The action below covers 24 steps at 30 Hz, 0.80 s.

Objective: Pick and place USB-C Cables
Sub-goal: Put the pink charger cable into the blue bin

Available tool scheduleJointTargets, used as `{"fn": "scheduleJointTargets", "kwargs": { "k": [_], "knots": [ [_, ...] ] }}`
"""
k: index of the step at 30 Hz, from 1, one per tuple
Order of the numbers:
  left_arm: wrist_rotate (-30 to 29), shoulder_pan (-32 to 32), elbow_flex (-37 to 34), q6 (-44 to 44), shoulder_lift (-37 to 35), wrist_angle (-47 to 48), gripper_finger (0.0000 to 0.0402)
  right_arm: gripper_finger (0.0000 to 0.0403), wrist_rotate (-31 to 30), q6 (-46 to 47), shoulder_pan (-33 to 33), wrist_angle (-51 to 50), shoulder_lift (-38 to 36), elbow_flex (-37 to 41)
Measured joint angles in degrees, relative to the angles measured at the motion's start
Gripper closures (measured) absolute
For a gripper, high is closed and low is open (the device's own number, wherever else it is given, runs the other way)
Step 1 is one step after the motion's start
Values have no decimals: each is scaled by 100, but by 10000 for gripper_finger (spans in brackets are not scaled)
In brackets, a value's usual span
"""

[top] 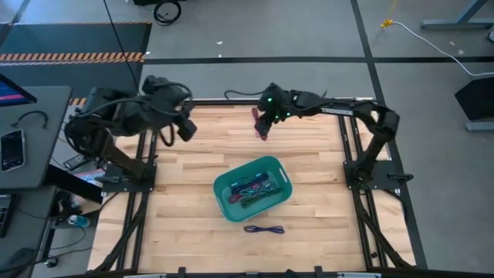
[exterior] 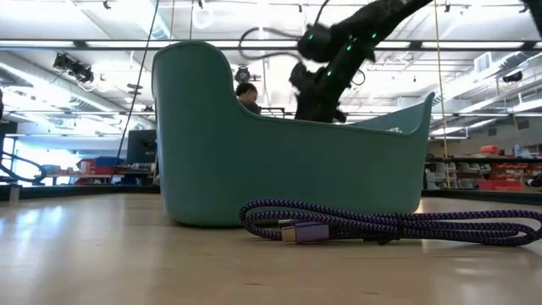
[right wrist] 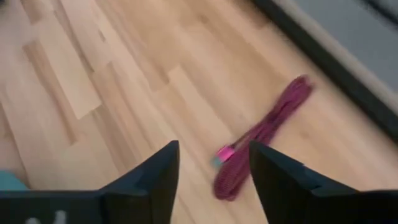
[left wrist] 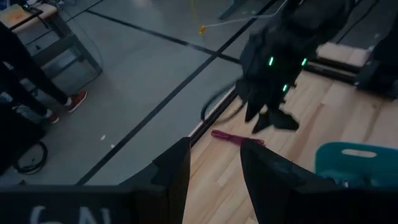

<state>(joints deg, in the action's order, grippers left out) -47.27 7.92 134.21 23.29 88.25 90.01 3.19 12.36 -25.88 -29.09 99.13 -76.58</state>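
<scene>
Right gripper [right wrist: 211, 168] released, empty, over the maroon cable [right wrist: 264, 134] lying near the table's far edge. Light, limp, likely shifts when nudged; pinch the bundle's middle. Left gripper [left wrist: 214, 165] parted, idle by the far-left corner. Others in bin [top: 225, 187]; purple cable [top: 264, 229] beside it.

Even, bright light from ceiling strips, seen in the low view; no harsh glare on the table [top: 309, 154]. Soft shadow under the bin [top: 253, 188]. Left wrist view dim, floor dark. Right wrist view motion-blurred: maroon cable [right wrist: 261, 140] smeared, wood grain soft. Low view: purple cable [exterior: 381, 227] sharp, room behind slightly hazy.
</scene>
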Motion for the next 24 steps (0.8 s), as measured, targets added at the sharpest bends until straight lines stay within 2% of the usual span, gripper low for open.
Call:
{"fn": "scheduleJointTargets", "kwargs": {
  "k": [6, 13, 20, 24],
  "knots": [
    [-7, 74, 2, 4, -372, 0, 253, 167, 104, 84, 140, 274, 630, -2],
    [2, 74, 2, -3, -453, 0, 253, 163, -63, 310, 93, 320, 1128, -4],
    [96, 74, -96, -5, -464, 2, 253, 164, -642, 464, -72, 185, 1119, -13],
    [103, 74, -157, -5, -466, -2, 253, 164, -663, 653, -221, -31, 1126, -13]
  ]
}}
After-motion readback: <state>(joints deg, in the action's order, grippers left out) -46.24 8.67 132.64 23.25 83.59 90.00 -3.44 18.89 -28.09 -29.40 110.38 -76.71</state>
